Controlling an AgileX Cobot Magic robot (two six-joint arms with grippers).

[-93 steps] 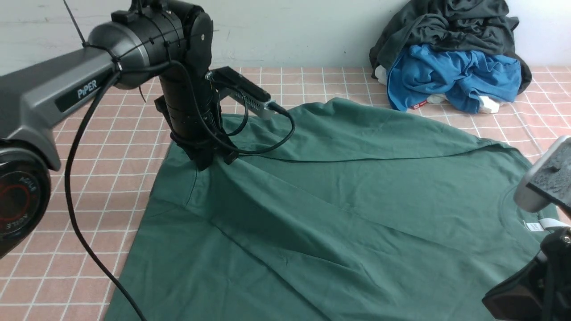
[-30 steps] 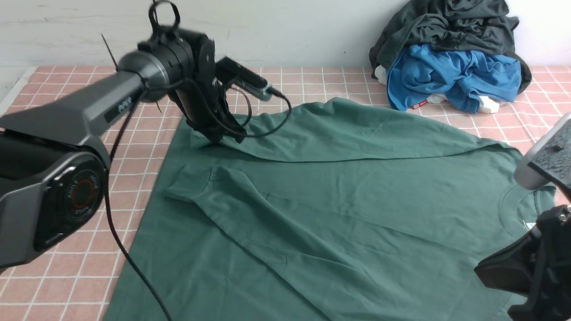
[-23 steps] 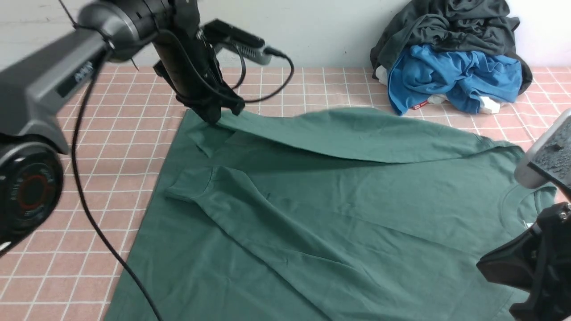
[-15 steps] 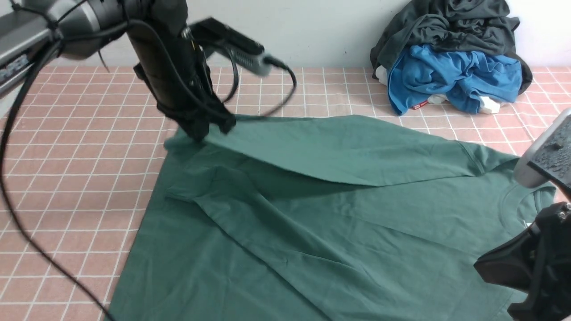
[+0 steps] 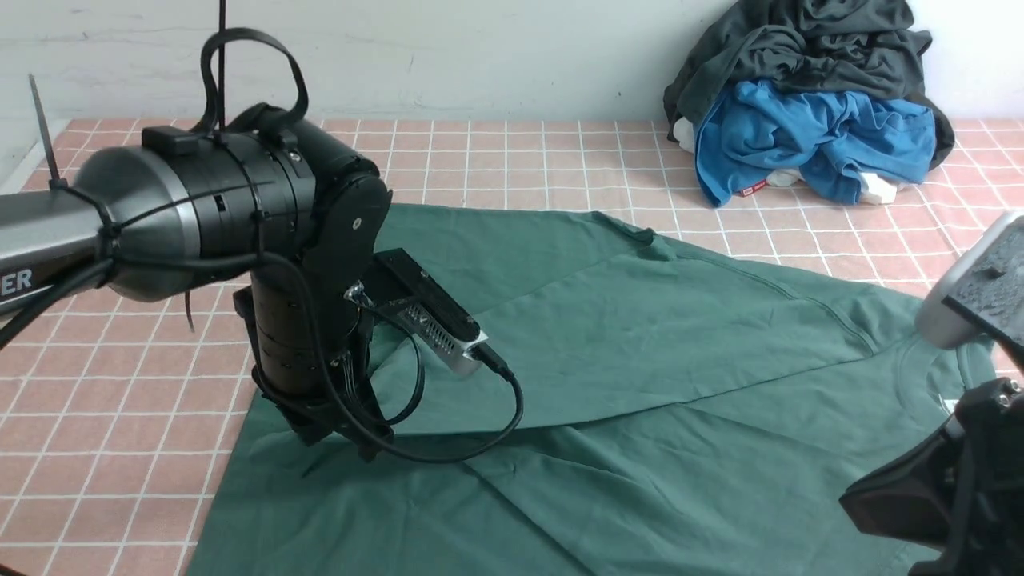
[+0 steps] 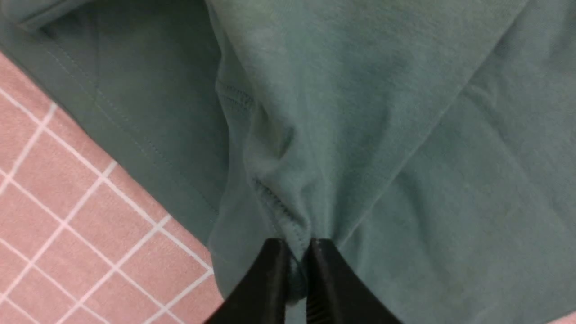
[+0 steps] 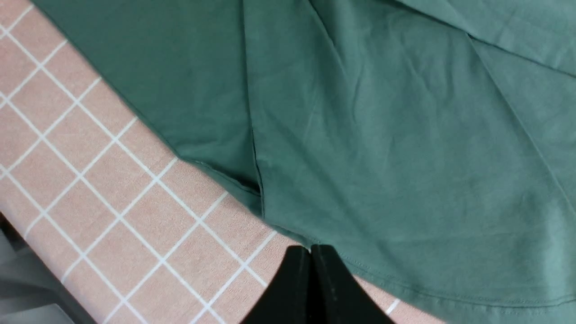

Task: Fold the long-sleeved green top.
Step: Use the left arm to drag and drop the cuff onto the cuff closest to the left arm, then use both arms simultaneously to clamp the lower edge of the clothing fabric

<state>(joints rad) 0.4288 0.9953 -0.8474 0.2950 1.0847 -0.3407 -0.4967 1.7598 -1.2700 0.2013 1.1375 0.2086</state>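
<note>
The green long-sleeved top [image 5: 640,336] lies spread over the middle of the table [image 5: 496,160], reaching its near edge, with one flap laid over the body. Towards the left edge, the left hand [image 6: 297,252] pinches a bunched seam of the top. The right hand [image 7: 310,254], by the near right corner, is clenched empty at the hem. A blue garment [image 5: 808,136] and a dark garment [image 5: 800,48] are heaped in the far right corner.

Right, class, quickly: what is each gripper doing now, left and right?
Left gripper: closed on a pinch of the green long-sleeved top.
Right gripper: closed at the top's edge; it grips no cloth.
</note>
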